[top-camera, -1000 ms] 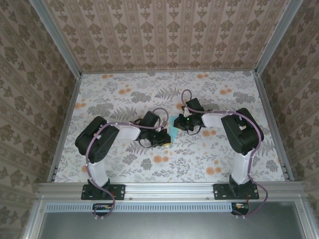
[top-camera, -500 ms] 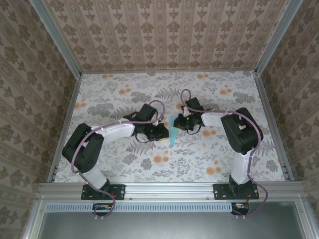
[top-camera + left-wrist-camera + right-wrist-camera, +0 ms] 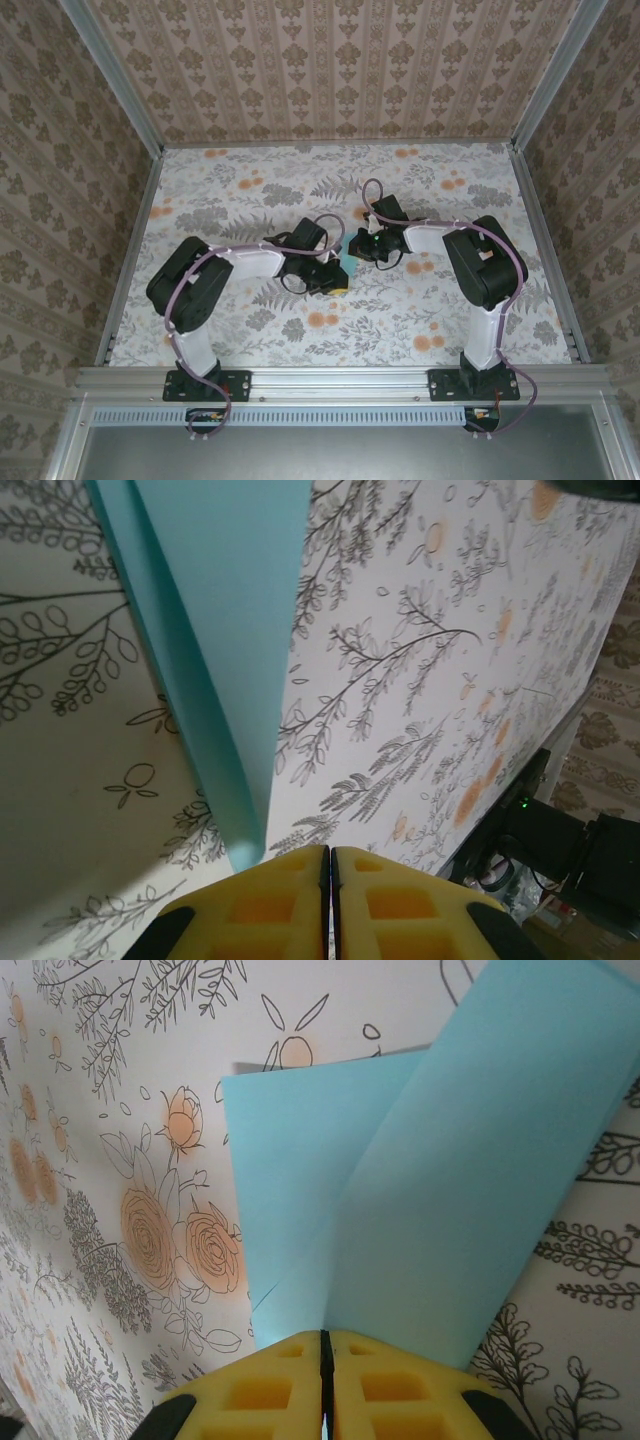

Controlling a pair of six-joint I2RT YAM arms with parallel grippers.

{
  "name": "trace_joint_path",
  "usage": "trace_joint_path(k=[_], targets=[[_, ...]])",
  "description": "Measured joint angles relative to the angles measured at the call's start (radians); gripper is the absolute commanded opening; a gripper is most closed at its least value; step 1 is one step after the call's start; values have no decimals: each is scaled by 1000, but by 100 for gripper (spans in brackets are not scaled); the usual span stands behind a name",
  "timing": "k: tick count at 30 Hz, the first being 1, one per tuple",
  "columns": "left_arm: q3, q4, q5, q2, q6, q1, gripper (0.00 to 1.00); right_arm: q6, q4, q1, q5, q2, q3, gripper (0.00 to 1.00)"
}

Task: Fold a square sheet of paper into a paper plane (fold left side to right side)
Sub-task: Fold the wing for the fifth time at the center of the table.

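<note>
blue sheet pinched mid-fold between two claws

finds the thin light-blue square sheet of paper (image 3: 347, 267) near the middle of the floral-patterned tabletop (image 3: 450, 300), caught between the two wrists. already partly doubled over: in the right wrist view, one flap slanting across the layer beneath, not yet flat, no sharp crease.

at the right gripper (image 3: 323, 1345), yellow pads pressed together on the sheet's edge, blue paper running right down to both fingertips. probably held this way to anchor that side, or to carry it across during the fold.

at the left gripper (image 3: 329, 858), yellow pads squeezed tight against each other, no blue visible in the seam, the pointed end of the raised paper just beside the left pad. cannot tell about any nip on paper there. likely placed low and close to steady the lifted fold or to press along it.

judging by the standing, curved wall of paper in the left wrist view, sits early in the fold: edges to be matched first, then flattened.

no brand, label or readable writing anywhere; just a small green light (image 3: 522, 803) on dark arm hardware.
</note>
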Motion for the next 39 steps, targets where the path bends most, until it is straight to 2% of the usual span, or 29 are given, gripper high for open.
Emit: trace_joint_path(k=[9, 19, 39], targets=[[46, 5, 5, 48, 3, -5, 11, 0, -6, 0, 0, 3, 5, 10], [124, -103, -37, 76, 74, -18, 11, -8, -22, 0, 0, 6, 13, 10], [142, -174, -116, 101, 136, -24, 12, -19, -45, 0, 0, 12, 29, 10]])
